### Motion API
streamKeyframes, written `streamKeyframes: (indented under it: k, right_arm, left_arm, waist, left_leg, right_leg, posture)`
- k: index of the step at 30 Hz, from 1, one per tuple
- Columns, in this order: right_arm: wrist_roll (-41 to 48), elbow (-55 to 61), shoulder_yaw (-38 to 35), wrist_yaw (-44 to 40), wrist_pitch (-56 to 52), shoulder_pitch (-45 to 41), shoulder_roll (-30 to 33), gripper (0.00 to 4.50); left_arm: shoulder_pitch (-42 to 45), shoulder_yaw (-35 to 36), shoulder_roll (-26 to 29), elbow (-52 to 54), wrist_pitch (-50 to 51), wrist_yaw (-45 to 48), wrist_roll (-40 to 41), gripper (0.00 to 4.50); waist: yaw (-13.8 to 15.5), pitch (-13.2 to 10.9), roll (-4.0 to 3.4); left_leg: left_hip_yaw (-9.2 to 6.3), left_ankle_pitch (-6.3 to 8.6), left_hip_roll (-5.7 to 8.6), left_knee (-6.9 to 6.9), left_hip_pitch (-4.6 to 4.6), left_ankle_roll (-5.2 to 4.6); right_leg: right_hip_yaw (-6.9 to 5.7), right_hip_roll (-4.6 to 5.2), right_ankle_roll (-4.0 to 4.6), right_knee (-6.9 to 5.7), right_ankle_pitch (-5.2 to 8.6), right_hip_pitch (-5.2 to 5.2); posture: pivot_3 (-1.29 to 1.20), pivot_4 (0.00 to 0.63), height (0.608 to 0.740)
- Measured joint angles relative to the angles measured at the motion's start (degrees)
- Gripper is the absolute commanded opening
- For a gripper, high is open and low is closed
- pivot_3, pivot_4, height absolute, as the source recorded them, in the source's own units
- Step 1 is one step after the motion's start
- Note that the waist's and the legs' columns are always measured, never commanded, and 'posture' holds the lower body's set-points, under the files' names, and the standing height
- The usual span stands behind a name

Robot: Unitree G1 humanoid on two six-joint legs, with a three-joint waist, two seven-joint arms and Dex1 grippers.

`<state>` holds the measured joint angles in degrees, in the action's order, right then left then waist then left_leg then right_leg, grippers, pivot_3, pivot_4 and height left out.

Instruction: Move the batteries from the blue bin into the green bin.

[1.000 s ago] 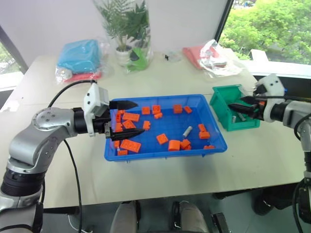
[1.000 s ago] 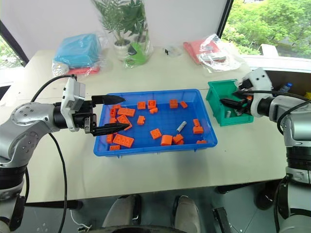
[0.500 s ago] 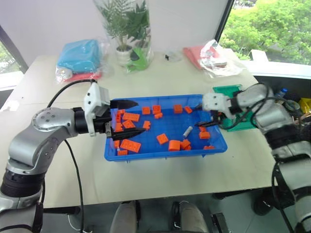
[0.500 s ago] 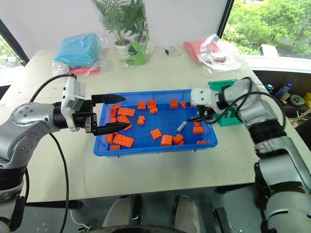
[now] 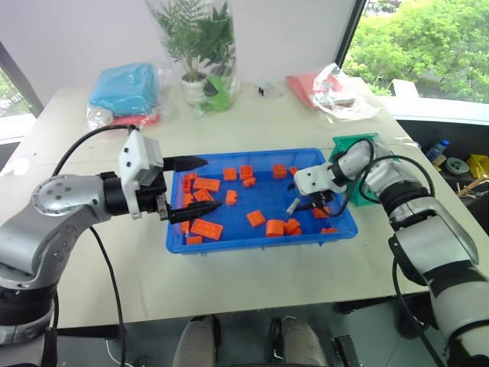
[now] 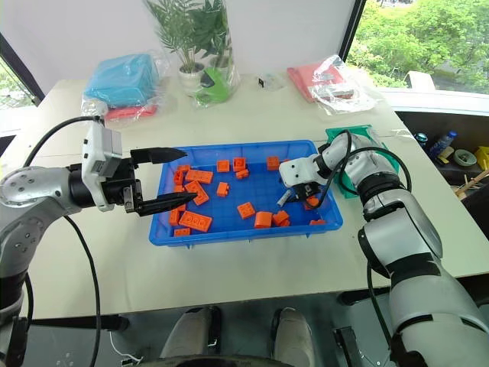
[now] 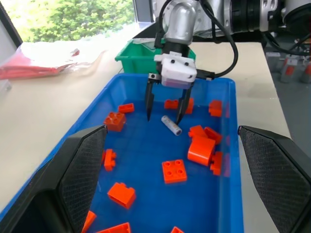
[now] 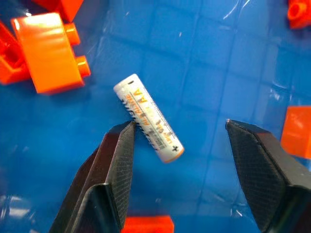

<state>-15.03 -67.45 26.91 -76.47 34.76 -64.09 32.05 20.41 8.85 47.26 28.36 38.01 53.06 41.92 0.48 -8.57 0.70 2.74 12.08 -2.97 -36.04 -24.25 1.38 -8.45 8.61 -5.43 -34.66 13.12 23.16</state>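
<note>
- Left eye view: blue bin point(image 5: 229, 243) sits mid-worktop point(image 5: 252, 122), orange blocks point(image 5: 206, 228) scattered inside, thickest at its 9 o'clock end.
- One battery point(image 5: 293, 205) lies on bin floor toward the 3 o'clock side, tilted, apart from blocks; nearest blocks point(image 5: 275, 228) at its 6–7 o'clock.
- Green bin point(image 5: 355, 145) just beside blue bin's 2 o'clock corner, partly hidden by R arm; contents can't tell.
- R pincer point(image 5: 304, 202) inside blue bin, pointing down, tips straddling the battery.
- Right wrist view: R pincer point(image 8: 179, 155) part-open, moderately wide; battery point(image 8: 148, 117) lies diagonal between the fingers point(image 8: 116, 165), one tip right at battery's side, other tip well clear. Not gripped; battery flat on floor. Orange block point(image 8: 48, 51) near its far end.
- Left wrist view: R pincer point(image 7: 165, 110) seen head-on, the battery point(image 7: 171, 125) on the floor just below and between its tips.
- L pincer point(image 5: 192, 187) hovers over bin's 9 o'clock end, pointing level toward 3 o'clock, spread wide, holding nothing; upper finger over the bin's far-left corner, lower finger over the blocks near the left wall.
- Back of worktop: potted plant point(image 5: 200, 46) in clear wrap at 12 o'clock, blue cloth bundle point(image 5: 126, 88) in plastic at 10–11 o'clock, red item in clear bag point(image 5: 328, 88) at 1 o'clock.
</note>
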Motion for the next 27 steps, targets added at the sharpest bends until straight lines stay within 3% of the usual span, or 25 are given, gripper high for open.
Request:
streamKeyframes:
  k: [3, 4, 8, 11, 16, 20, 24, 27]
  right_arm:
    - [0.19, -0.89, -0.89, -1.94, -0.25, 0.24, -0.56, 0.11]
    - [0.36, -0.90, -1.44, -2.45, -0.72, 0.30, -0.77, 0.00]
    - [3.83, 0.01, -5.55, -5.05, -6.33, 1.73, -2.34, 0.01]
    - [7.54, 4.93, -10.59, -2.05, -16.09, 3.27, -2.72, 0.01]
    - [13.93, 25.78, -22.20, 12.85, -42.52, 7.09, -1.46, 0.01]
    - [16.28, 46.51, -33.66, 29.21, -65.89, 15.42, 1.28, 0.01]
    - [15.97, 58.51, -41.08, 40.20, -78.61, 26.38, 2.71, 0.01]
    - [15.87, 62.71, -43.39, 44.66, -82.33, 31.97, 2.91, 0.01]
  left_arm:
    - [-0.05, 0.79, 0.12, 0.00, 0.26, -0.34, 0.13, 4.50]
    - [0.05, 1.01, 0.18, -0.01, 0.27, -0.39, 0.13, 4.50]
    - [0.79, 1.01, 0.39, -0.21, 0.30, -0.34, 0.23, 4.50]
    - [1.78, 0.84, 0.38, -0.50, 0.30, -0.35, 0.22, 4.50]
    - [2.11, 0.41, -0.10, -0.82, 0.28, -0.32, 0.17, 4.50]
    - [2.28, -1.21, -0.86, -1.75, -0.04, -0.07, -0.20, 4.50]
    - [2.63, -1.86, -1.39, -3.93, -1.24, 1.00, -1.02, 4.50]
    - [3.49, -3.32, -1.86, -5.47, -2.29, 2.26, -1.91, 4.50]
  waist:
    - [-0.06, 0.00, 0.00]
    - [-0.10, 0.00, 0.01]
    - [-0.09, 0.00, 0.01]
    - [-0.03, -0.03, -0.03]
    - [0.31, -0.01, 0.00]
    - [1.32, 0.08, 0.14]
    - [1.78, 0.08, 0.13]
    - [1.69, 0.06, 0.07]
  left_leg:
    - [0.00, 0.00, 0.00, -0.04, 0.02, 0.00]
    - [0.00, 0.00, 0.00, -0.04, 0.05, 0.00]
    - [0.01, -0.01, 0.00, -0.04, 0.07, 0.01]
    - [0.01, -0.05, 0.00, -0.04, 0.05, 0.07]
    - [0.00, -0.04, 0.01, -0.04, 0.03, 0.08]
    - [-0.04, 0.00, 0.05, -0.05, 0.00, 0.07]
    - [0.03, 0.06, 0.03, -0.06, -0.04, 0.15]
    - [0.06, 0.04, 0.02, -0.03, -0.05, 0.10]
  right_leg:
    - [0.01, 0.00, -0.07, -0.04, 0.05, -0.01]
    - [0.02, 0.01, -0.07, -0.10, 0.05, -0.02]
    - [0.08, 0.02, -0.02, -0.33, 0.01, -0.14]
    - [0.10, 0.02, -0.01, -0.40, 0.01, -0.10]
    - [0.12, 0.04, 0.00, -0.40, 0.01, -0.06]
    - [0.10, 0.06, 0.17, -0.25, 0.14, 0.09]
    - [0.10, 0.06, 0.01, -0.12, 0.26, 0.09]
    - [0.11, 0.06, 0.00, -0.15, 0.26, 0.07]
  posture:
    - [0.00, 0.150, 0.672]
    - [0.00, 0.150, 0.672]
    - [0.00, 0.150, 0.672]
    - [0.00, 0.150, 0.672]
    - [0.00, 0.150, 0.672]
    - [0.00, 0.150, 0.672]
    - [0.00, 0.150, 0.672]
    - [0.00, 0.150, 0.672]
